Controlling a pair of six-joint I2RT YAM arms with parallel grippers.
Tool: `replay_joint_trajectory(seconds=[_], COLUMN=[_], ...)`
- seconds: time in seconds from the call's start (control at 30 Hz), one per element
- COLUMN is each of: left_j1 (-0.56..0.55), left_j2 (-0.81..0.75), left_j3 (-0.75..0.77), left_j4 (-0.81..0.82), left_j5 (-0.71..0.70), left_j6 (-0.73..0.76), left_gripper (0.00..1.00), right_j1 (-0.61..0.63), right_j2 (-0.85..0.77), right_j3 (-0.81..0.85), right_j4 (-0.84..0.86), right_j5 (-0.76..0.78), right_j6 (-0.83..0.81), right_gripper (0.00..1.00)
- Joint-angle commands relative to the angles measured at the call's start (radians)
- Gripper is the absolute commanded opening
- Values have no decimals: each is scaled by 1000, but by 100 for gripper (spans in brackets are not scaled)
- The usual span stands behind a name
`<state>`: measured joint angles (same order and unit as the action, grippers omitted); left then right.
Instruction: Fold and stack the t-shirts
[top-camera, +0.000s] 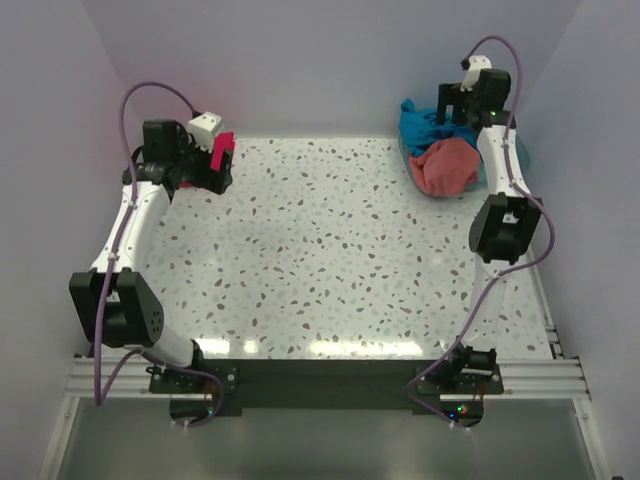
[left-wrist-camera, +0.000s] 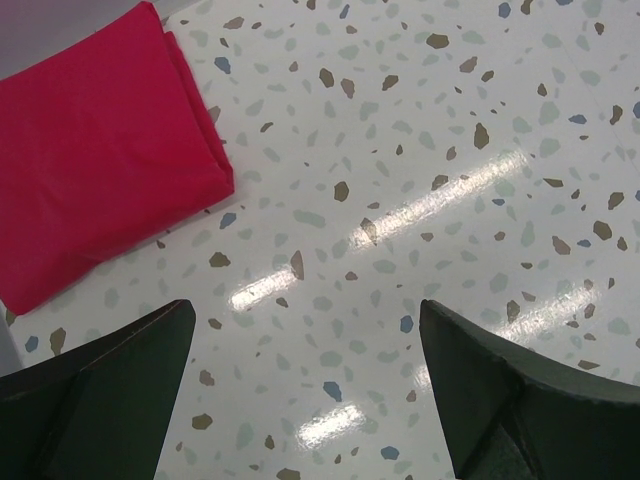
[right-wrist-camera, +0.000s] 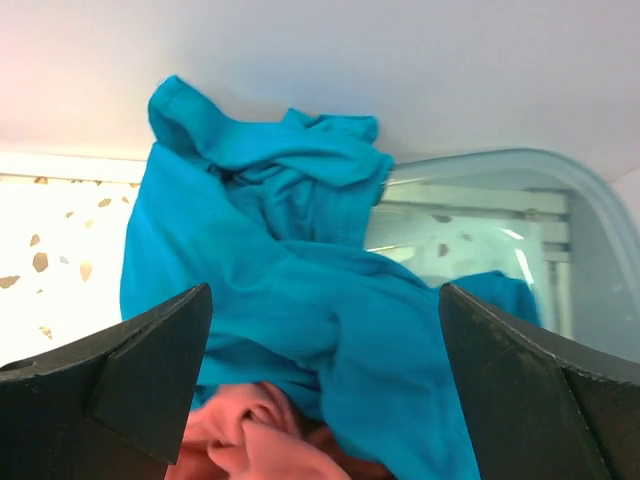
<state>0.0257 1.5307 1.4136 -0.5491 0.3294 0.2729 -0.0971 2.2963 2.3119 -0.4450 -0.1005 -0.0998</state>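
**One shirt folded at the far left, two heaped at the far right**

The speckled worktop (top-camera: 330, 260) carries everything, and both arms reach from its near edge to its far corners.

The left arm (top-camera: 130, 225) stretches along the left edge toward the far left corner. The left jaws stand wide apart with nothing between them, hanging over bare worktop just beside the folded shirt.

The right arm (top-camera: 500, 190) runs up the right edge to the far right corner. The right jaws are also spread wide, poised over the heap of cloth. They close on nothing, though the wrist view is too tight to say whether the tips brush the fabric.

A translucent tub (right-wrist-camera: 590, 230) sits in the far right corner. The teal-blue t-shirt (right-wrist-camera: 290, 280) lies crumpled in it and spills over its rim on the side toward the left edge. The salmon-coral t-shirt (top-camera: 447, 165) is bunched against it on the near side, partly under the teal cloth.

The crimson-magenta t-shirt (left-wrist-camera: 90, 150) lies at the far left corner, folded into a flat, neat rectangle with its layered edges showing.
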Motion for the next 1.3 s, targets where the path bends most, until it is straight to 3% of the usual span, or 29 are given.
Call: replay_joint_trajectory(seconds=[0.0,0.3,0.53,0.6,0.73,0.77,0.97,1.1,1.17,1.2,1.27], left_j1=[-1,-3,-1,-3,-1,-1,-3,-1,-1,-1,-3], left_j2=[6,16,14,14,32,34,39,36,32,32,32], left_j3=[31,31,33,33,48,51,56,67,68,67,67], left_j4=[2,-11,-11,-9,-14,-17,-28,-29,-29,-26,-26], left_j5=[7,-9,-6,-4,-7,-7,-9,-18,-15,-12,-3], left_j6=[22,26,26,28,25,23,28,31,31,26,22], left_gripper=[100,100,100,100,100,100,100,100,100,100,100], right_j1=[43,129,129,129,125,122,103,99,100,100,100], right_j2=[44,100,189,222,284,288,290,233,186,172,141], right_j3=[70,23,84,101,152,153,184,201,198,198,210], right_j4=[-41,-51,-64,-63,-29,-9,225,354,397,407,420], right_j5=[-41,76,215,248,295,326,426,388,355,332,326], right_j6=[37,-54,-130,-153,-173,-175,-170,-66,-34,-8,0], right_gripper=[99,97,84,74,40,36,21,22,33,29,7])
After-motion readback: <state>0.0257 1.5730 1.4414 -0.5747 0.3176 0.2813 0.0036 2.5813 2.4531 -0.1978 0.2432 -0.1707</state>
